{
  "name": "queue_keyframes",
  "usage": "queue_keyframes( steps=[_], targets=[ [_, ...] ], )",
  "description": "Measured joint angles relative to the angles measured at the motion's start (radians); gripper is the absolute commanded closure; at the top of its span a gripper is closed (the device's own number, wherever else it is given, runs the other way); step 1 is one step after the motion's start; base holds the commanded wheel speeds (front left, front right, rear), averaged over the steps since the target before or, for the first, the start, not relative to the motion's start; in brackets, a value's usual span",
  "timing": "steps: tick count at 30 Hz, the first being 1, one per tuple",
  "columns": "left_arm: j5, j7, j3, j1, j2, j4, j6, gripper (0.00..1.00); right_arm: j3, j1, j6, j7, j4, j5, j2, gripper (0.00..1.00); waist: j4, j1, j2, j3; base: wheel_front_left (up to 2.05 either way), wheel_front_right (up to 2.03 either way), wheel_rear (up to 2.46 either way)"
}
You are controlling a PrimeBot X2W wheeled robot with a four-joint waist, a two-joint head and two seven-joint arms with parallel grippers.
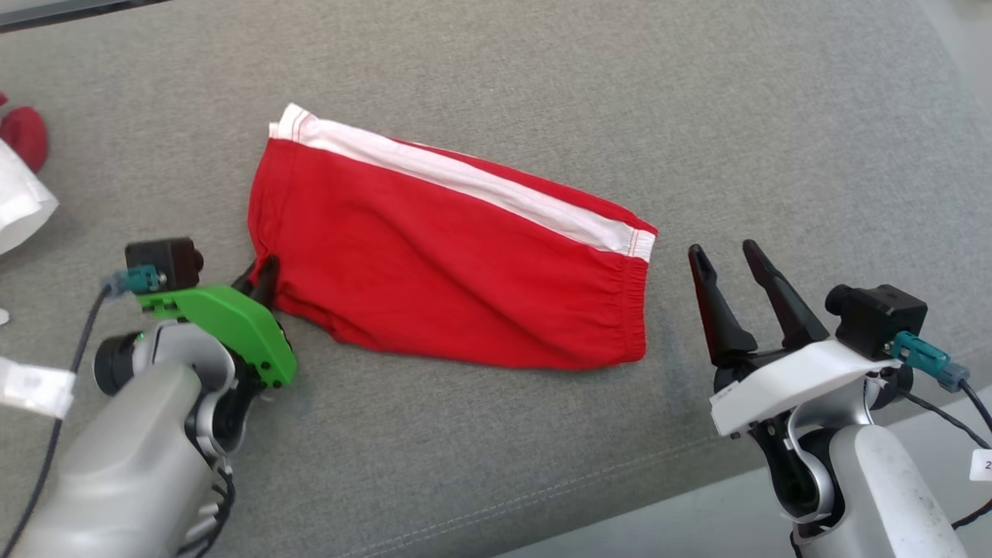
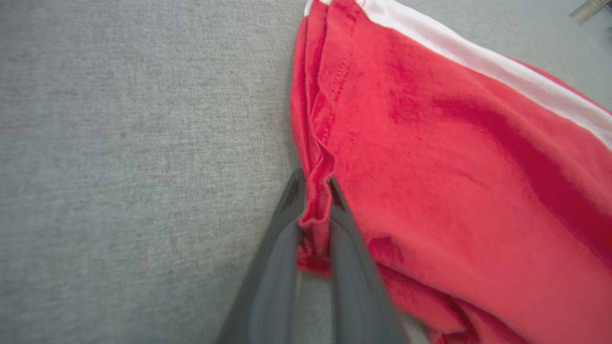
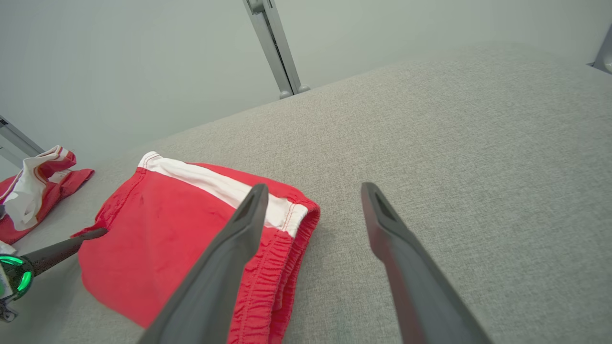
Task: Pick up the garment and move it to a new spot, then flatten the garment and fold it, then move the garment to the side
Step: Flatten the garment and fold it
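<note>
The garment (image 1: 457,263) is a pair of red shorts with a white side stripe, lying folded flat on the grey cushion. My left gripper (image 1: 263,280) is at the garment's left hem corner, shut on a pinch of red fabric (image 2: 315,210) that bunches up between its dark fingers. My right gripper (image 1: 727,259) stands open just right of the elastic waistband (image 3: 282,253), nothing between its fingers (image 3: 248,215), hovering above the cushion. The left gripper's tip (image 3: 91,235) also touches the garment's far corner in the right wrist view.
Another red and white cloth pile (image 3: 33,186) lies at the cushion's far left (image 1: 19,178). The grey cushion (image 1: 697,116) stretches bare behind and right of the garment. Its front edge (image 1: 620,511) runs near my right arm. A metal post (image 3: 272,48) rises behind.
</note>
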Motion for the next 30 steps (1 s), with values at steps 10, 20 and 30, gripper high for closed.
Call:
queue_keyframes(
  steps=[10,20,30],
  targets=[
    [-0.057,-0.127,0.059,0.236,-0.014,-0.273,0.158,1.0,-0.03,0.017,0.0,0.023,0.011,0.008,-0.044,0.0,0.084,0.0,0.0,-0.047,0.0,0.0,0.0],
    [-0.072,-0.166,0.071,0.434,-0.002,-0.555,0.35,1.0,-0.019,0.003,0.0,0.085,0.036,0.033,-0.109,0.0,0.165,0.0,0.0,-0.099,0.0,0.0,0.0],
    [-0.041,-0.189,0.058,0.483,-0.025,-0.537,0.375,0.0,-0.006,-0.019,0.0,0.107,0.084,0.067,-0.135,0.0,0.191,0.0,0.0,-0.129,0.0,0.0,0.0]
  ],
)
